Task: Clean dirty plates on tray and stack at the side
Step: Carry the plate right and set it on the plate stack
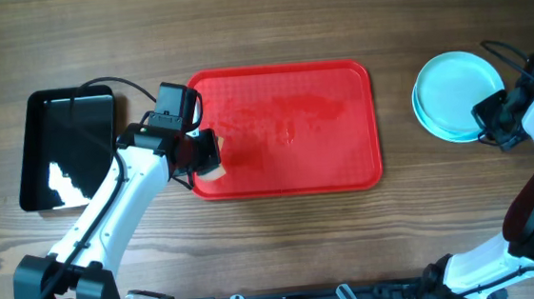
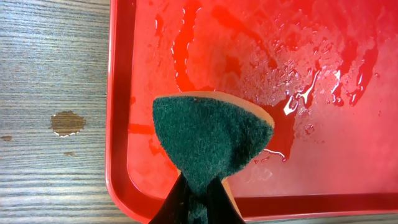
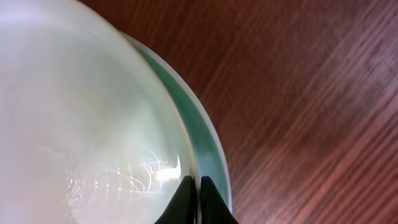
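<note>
The tray [image 2: 121,93] runs off the left wrist view's far and right edges, part of its floor hidden behind the sponge [image 2: 208,140]. The plates [image 3: 81,124] look blurred up close, cut off leftward; their count is unclear.

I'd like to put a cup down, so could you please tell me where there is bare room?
Bare table lies between the red tray and the stacked plates, and along the tray's near side. Crowded: between the black tray and red tray, where the jaws of the left gripper hold a sponge.
</note>
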Motion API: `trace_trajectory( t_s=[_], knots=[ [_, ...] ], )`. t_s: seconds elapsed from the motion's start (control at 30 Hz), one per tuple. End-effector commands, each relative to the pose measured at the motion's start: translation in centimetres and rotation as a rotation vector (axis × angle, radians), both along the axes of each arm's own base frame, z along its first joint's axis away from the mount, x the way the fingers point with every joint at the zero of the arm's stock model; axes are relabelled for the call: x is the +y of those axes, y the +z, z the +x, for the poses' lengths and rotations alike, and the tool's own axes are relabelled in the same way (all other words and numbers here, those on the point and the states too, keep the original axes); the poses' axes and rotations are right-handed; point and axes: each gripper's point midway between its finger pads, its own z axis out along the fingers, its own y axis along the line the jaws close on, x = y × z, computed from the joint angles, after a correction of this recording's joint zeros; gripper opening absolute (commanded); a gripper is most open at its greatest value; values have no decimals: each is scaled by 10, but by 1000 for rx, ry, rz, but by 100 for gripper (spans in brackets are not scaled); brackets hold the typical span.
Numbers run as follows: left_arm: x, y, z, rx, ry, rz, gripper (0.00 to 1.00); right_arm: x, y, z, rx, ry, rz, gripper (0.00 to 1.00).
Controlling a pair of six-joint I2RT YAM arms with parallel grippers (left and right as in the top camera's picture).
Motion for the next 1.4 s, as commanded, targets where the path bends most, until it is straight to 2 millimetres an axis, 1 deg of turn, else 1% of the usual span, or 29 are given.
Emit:
trace_trajectory(
  t_s=[0.0, 0.1, 0.23, 0.53, 0.57, 0.63, 0.7, 0.87, 0.9, 0.97, 1.07, 1.1, 1.13, 1.2, 1.27, 1.37],
  knots=[
    [-2, -4, -2, 17, 5, -17, 4, 4, -8, -6, 32, -11, 29, 4],
    [-2, -4, -2, 18, 5, -16, 4, 7, -8, -9, 42, -8, 43, 4],
    [-2, -4, -2, 17, 5, -17, 4, 18, -6, -3, 5, 12, 104, 4],
    [-2, -4, -2, 19, 5, -16, 5, 19, -4, -4, 7, 15, 102, 4],
    [-2, -4, -2, 19, 5, -16, 4, 19, -4, -4, 5, 15, 102, 6],
    [-2, -4, -2, 19, 5, -16, 5, 18, 0, -3, -5, 16, 96, 13],
    [-2, -4, -2, 19, 5, -16, 5, 17, 7, -2, -20, 16, 88, 19],
    [-2, -4, -2, 18, 5, -16, 5, 14, 42, 4, -106, 20, 38, 34],
    [-2, -4, -2, 18, 5, -16, 5, 14, 49, 4, -124, 21, 27, 35],
    [-2, -4, -2, 18, 5, -16, 5, 14, 66, 4, -160, 22, 6, 36],
    [-2, -4, -2, 18, 5, -16, 5, 13, 84, 1, -190, 20, -25, 36],
    [-2, -4, -2, 18, 5, -16, 4, 13, 87, 0, -193, 17, -33, 38],
    [-2, -4, -2, 19, 5, -17, 4, 13, 89, -1, -197, 19, -36, 50],
    [-2, -4, -2, 19, 5, -17, 4, 14, 89, -2, -195, 18, -33, 56],
    [-2, -4, -2, 19, 5, -17, 5, 14, 88, -3, -189, 18, -30, 58],
    [-2, -4, -2, 19, 5, -17, 4, 15, 87, -3, -186, 18, -27, 58]
  ],
)
